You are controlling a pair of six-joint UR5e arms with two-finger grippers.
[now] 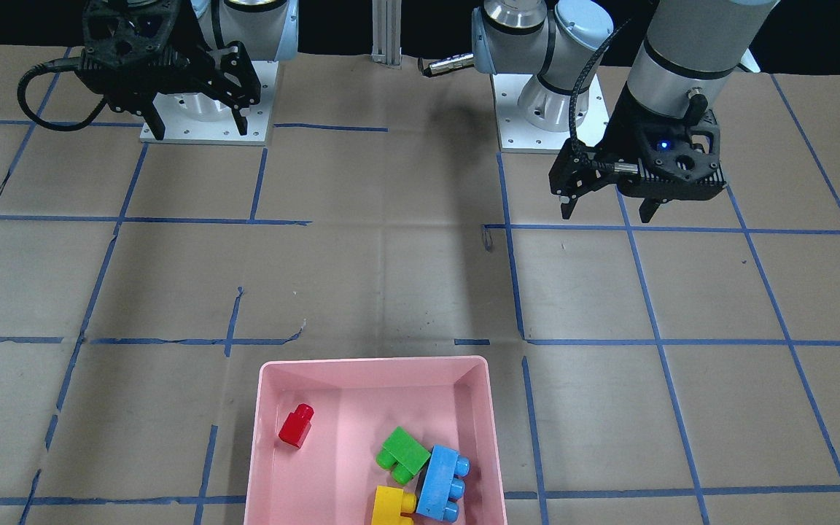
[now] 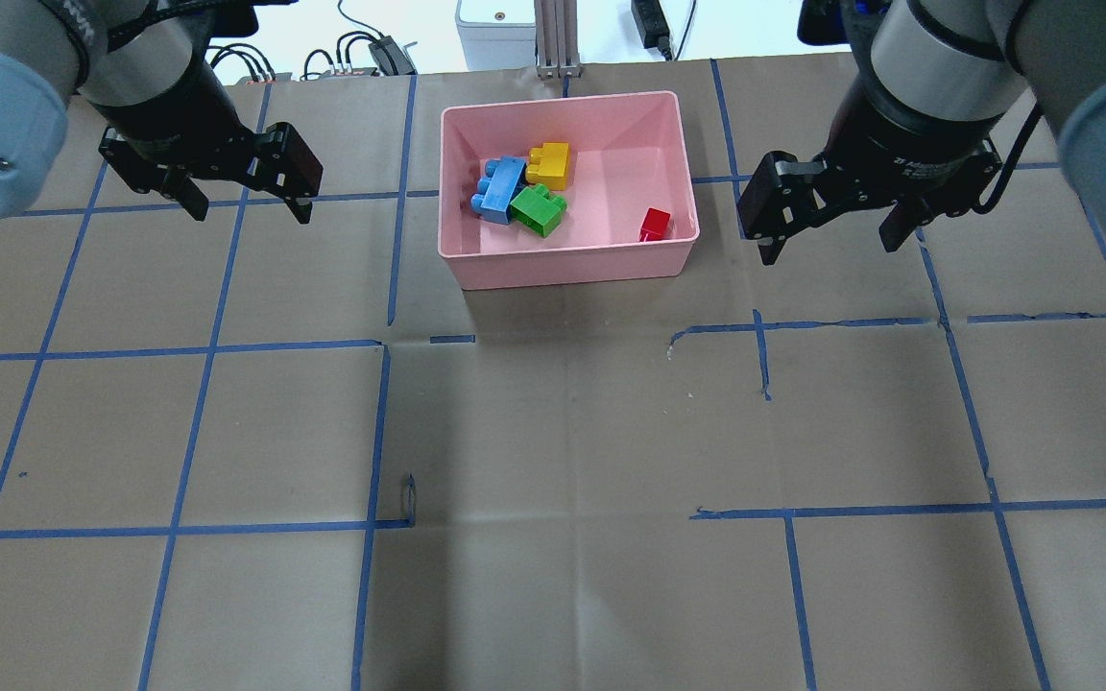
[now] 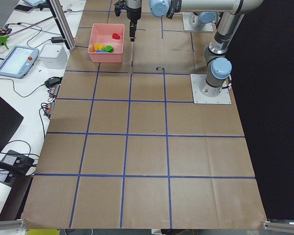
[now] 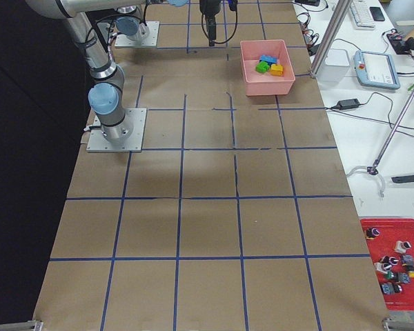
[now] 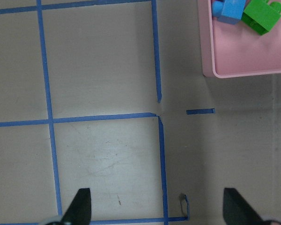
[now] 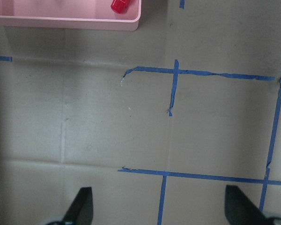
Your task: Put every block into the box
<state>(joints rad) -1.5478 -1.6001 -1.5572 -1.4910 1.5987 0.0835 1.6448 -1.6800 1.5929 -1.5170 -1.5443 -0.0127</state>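
Note:
The pink box (image 2: 567, 271) stands at the table's far middle, at the bottom of the front view (image 1: 372, 362). Inside lie the green block (image 2: 539, 208), light-blue block (image 2: 501, 188), yellow block (image 2: 550, 165) and, apart on the right, the red block (image 2: 654, 225). My left gripper (image 2: 252, 211) is open and empty, hovering left of the box. My right gripper (image 2: 828, 251) is open and empty, hovering right of it. The left wrist view shows the box corner (image 5: 239, 72) with the green block (image 5: 262, 16). The right wrist view shows the red block (image 6: 121, 4).
Brown paper with a blue tape grid (image 2: 380, 432) covers the table. The arm bases (image 1: 547, 109) sit at the robot side. A metal post (image 2: 553, 38) stands just behind the box. Side benches hold a tablet (image 3: 17, 61) and a red tray (image 4: 393, 265).

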